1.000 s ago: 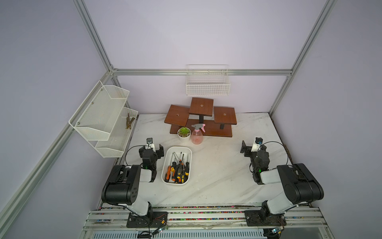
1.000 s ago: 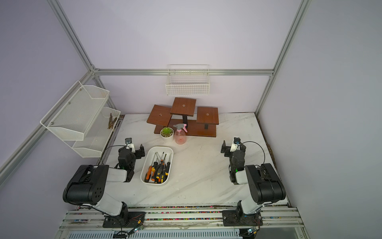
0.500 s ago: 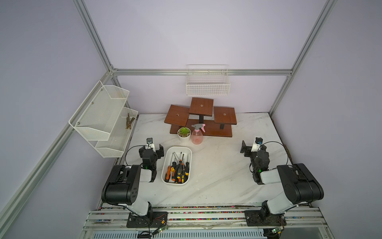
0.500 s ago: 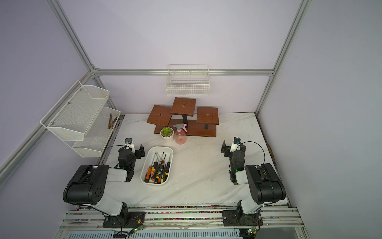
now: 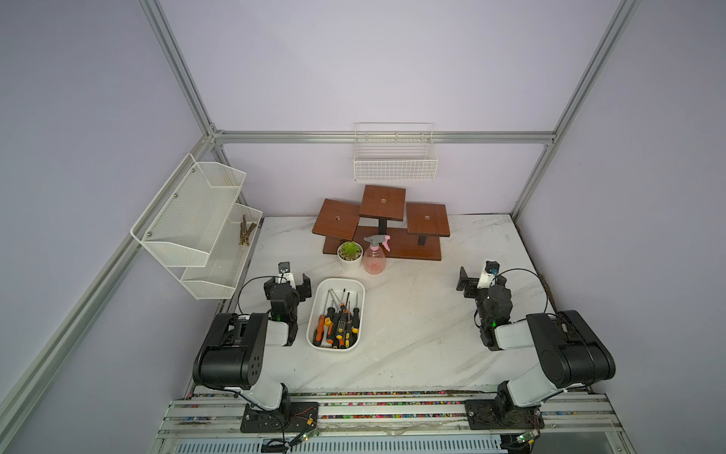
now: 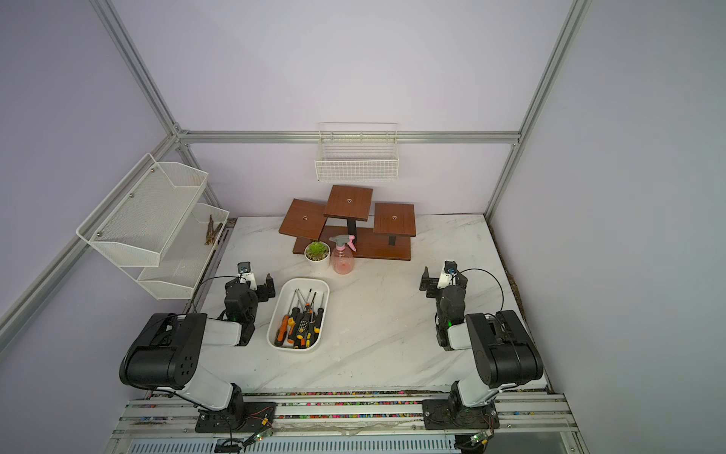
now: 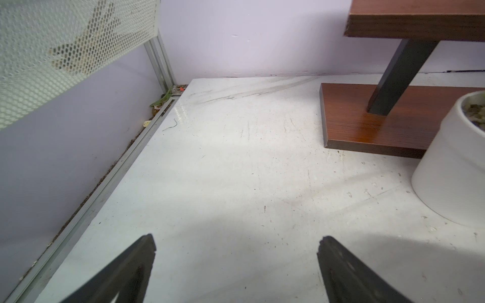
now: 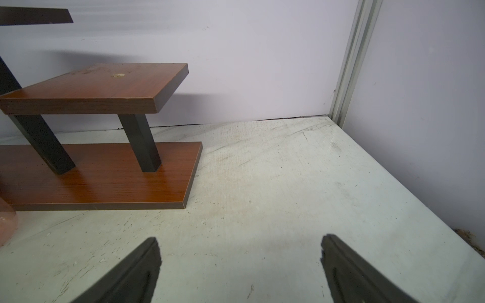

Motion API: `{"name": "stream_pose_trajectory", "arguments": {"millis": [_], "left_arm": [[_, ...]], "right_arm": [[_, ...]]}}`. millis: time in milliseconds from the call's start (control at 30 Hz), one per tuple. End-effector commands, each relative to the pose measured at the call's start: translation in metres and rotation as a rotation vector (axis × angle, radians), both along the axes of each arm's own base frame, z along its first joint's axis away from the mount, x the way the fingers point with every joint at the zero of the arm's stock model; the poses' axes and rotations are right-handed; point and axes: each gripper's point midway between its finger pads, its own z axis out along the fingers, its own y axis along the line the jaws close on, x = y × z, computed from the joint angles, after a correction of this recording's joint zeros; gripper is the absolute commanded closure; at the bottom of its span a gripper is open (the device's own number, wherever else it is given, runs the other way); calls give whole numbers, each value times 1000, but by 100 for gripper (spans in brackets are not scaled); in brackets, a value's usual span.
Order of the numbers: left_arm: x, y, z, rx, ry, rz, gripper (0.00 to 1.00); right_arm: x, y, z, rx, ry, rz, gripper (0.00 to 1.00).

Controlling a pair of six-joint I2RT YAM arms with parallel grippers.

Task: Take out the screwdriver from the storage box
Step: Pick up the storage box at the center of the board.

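The storage box (image 5: 334,349) sits on the white marble tabletop (image 5: 412,334), toward the left side, its long axis running from the robot bases toward the back wall. It holds several screwdrivers (image 5: 338,322) with black and orange handles. The handles are bunched at the near end and the metal shafts point toward the far end. Both top views show the same pile (image 6: 300,324) lying inside the box's rim (image 6: 294,349).

The left gripper (image 5: 288,286) sits low over the table just beside the box's far left corner, apart from it. In the left wrist view its 2 fingers (image 7: 141,262) stand wide apart over bare marble with nothing between them. That view also shows the white pot (image 7: 451,170) and the base of the wooden tiered stand (image 7: 367,126).

The right gripper (image 5: 482,280) is well apart from the box, on the table's right side. Its fingers (image 8: 341,262) are likewise spread wide and hold nothing.

Beyond the box, a potted succulent (image 5: 349,251) and a pink spray bottle (image 5: 374,257) stand side by side in front of the stand (image 5: 383,220). A wire basket (image 5: 395,161) hangs on the back wall. A 2-tier mesh shelf (image 5: 196,220) hangs on the left wall.
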Motion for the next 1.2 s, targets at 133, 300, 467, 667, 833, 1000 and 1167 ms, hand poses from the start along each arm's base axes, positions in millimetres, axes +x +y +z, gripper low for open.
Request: {"name": "stream_pose_trajectory", "arguments": {"millis": [133,300,467,667,833,1000,1167], "left_arm": [[-15,28,61,-19,17,223,0],[-37,29,94,-191,87,327,0],[-40,-15,107,-271,222,152,0],[-53,-79,82,-422,483,-66,0],[-67,-95,36,-450,647,-65,0],[-70,-102,0,-461,745,-52,6],[-67,-107,-23,-461,796,-43,19]], "right_arm": [[-5,-20,41,49,5,-125,0],[-9,-4,70,172,111,-61,0],[-16,45,60,185,405,122,0],[-60,120,67,203,511,337,0],[-93,173,77,196,515,457,0],[-114,215,68,188,546,555,1],[-128,242,59,177,567,617,0]]}}
